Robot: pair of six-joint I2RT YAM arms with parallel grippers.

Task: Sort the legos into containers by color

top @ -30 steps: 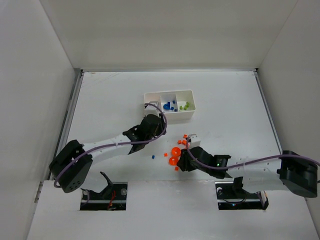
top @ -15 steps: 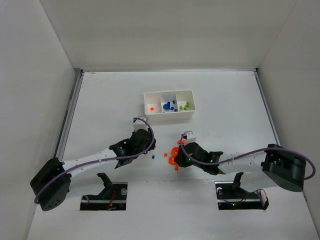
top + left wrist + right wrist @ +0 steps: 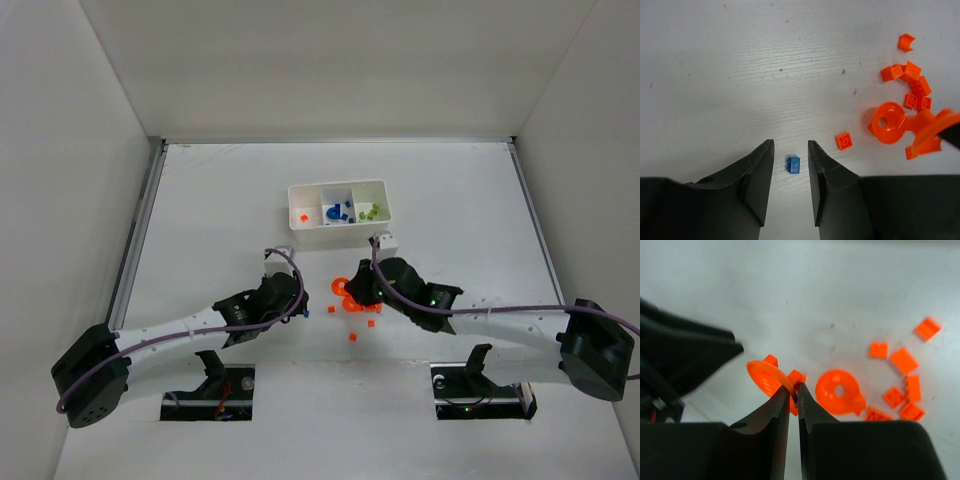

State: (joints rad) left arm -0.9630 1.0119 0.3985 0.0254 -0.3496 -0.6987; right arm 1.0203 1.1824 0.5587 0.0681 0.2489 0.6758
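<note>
Top external view: the left gripper [image 3: 293, 301] is now found low over the table [image 3: 220, 200]. It has been drawn back from the white tray [image 3: 340, 184], in front of whose left compartment it was held a second ago. A single orange brick [image 3: 303, 217] is now seen lying in that compartment. The right gripper [image 3: 352, 290] has been shifted from the near side of the orange pile toward the tray. Its fingers, apart a second ago, are now pressed onto the rim of a rounded orange piece [image 3: 765, 377].

That piece is carried clear of the table. It is seen nearly edge-on, and its long axis runs from the fingertips outward to their left, slightly forward. An orange ring piece [image 3: 837, 392] is left flat on the table just right of the fingertips. The small orange bricks [image 3: 904, 360] are scattered farther right and ahead.

In the left wrist view the left gripper's fingers [image 3: 762, 170] are spread. A blue brick [image 3: 793, 164] lies on the table between them, just behind the tips and touched by neither. Its longer side is roughly aligned with the fingers. One orange brick [image 3: 843, 140] lies just outside the right finger.
</note>
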